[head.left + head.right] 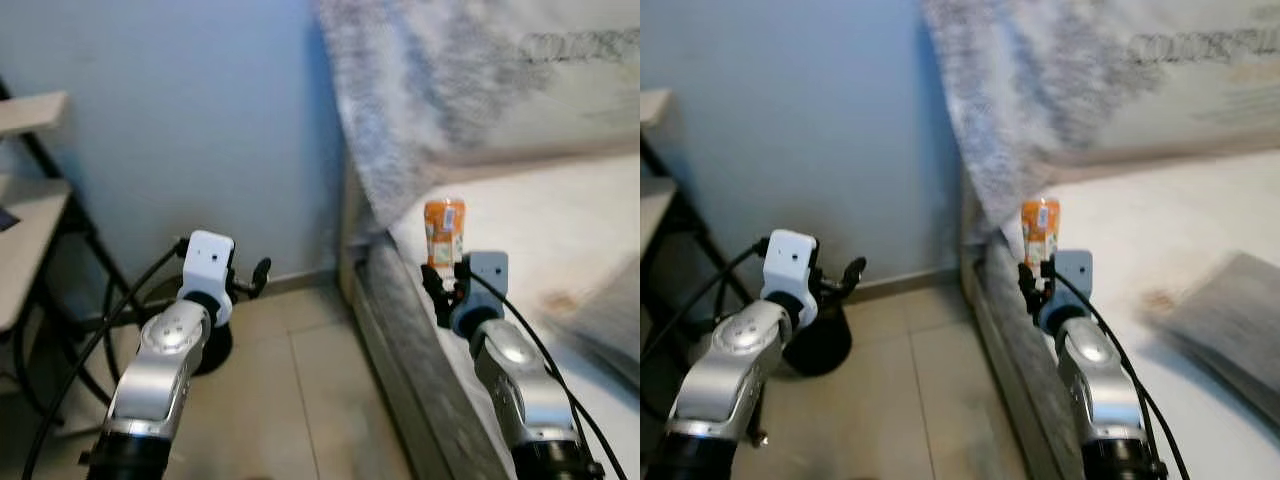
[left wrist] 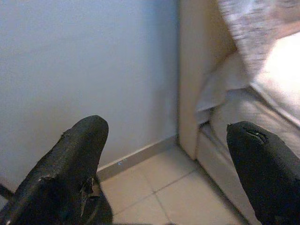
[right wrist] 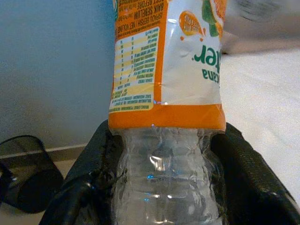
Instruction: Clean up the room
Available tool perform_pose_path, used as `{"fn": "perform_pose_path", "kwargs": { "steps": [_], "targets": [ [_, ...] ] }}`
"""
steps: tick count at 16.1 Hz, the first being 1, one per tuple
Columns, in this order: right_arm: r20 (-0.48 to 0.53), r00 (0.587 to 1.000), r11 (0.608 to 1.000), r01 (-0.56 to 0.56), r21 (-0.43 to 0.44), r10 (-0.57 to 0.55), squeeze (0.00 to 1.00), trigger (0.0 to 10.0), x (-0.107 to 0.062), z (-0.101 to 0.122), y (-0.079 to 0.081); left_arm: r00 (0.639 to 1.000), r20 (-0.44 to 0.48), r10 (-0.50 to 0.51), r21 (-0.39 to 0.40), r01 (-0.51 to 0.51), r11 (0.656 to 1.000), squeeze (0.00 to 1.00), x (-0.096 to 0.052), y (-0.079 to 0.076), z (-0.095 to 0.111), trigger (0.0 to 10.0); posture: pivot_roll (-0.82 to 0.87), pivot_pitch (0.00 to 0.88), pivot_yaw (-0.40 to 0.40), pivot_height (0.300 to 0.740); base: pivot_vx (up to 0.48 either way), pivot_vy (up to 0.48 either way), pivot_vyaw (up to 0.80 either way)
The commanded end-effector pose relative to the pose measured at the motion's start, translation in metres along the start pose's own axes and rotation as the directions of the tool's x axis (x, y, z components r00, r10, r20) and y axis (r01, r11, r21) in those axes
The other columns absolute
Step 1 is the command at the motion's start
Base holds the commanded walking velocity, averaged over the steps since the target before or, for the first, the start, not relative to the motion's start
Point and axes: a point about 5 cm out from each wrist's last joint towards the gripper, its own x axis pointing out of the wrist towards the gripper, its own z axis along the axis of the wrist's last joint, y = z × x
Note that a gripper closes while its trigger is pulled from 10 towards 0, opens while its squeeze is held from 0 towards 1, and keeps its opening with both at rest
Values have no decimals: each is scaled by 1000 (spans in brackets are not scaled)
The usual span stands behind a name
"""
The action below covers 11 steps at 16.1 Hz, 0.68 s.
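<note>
My right gripper is shut on a clear plastic bottle with an orange label, held upside down above the near edge of the bed. In the right wrist view the black fingers press both sides of the bottle's crinkled clear part. A black mesh bin stands on the tiled floor by the blue wall, partly hidden behind my left arm. Beside that bin my left gripper hangs over the floor, and its fingers are spread wide with nothing between them.
A fuzzy grey blanket hangs off the bed's head end. A grey flat item lies on the mattress at the right. A shelf with black legs stands at the far left. Tiled floor lies between shelf and bed.
</note>
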Motion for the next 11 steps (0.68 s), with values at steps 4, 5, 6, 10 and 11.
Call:
{"fn": "perform_pose_path", "kwargs": {
  "steps": [4,5,6,10,11],
  "targets": [
    [24,1000,1000,-15,16,15,0,10000,3,4,6,1000,5,16,3,-16,1000,35,1,5,2,10000,-10,0,23,740,326,0,200],
    [26,999,1000,-21,13,21,0,10000,3,4,7,1000,5,14,3,-14,1000,39,1,5,2,10000,-10,0,23,740,326,0,800],
    [25,999,1000,-26,11,26,0,10000,4,4,7,1000,5,12,3,-12,1000,35,1,5,3,10000,-10,0,24,740,330,0,800],
    [19,1000,1000,-18,17,18,0,10000,4,3,5,1000,8,12,8,-12,1000,39,2,6,3,10000,-9,0,24,740,329,0,713],
    [14,1000,1000,-11,29,10,0,10000,4,3,4,1000,8,11,11,-11,1000,39,2,6,4,10000,-10,0,25,740,326,0,0]
  ]
}}
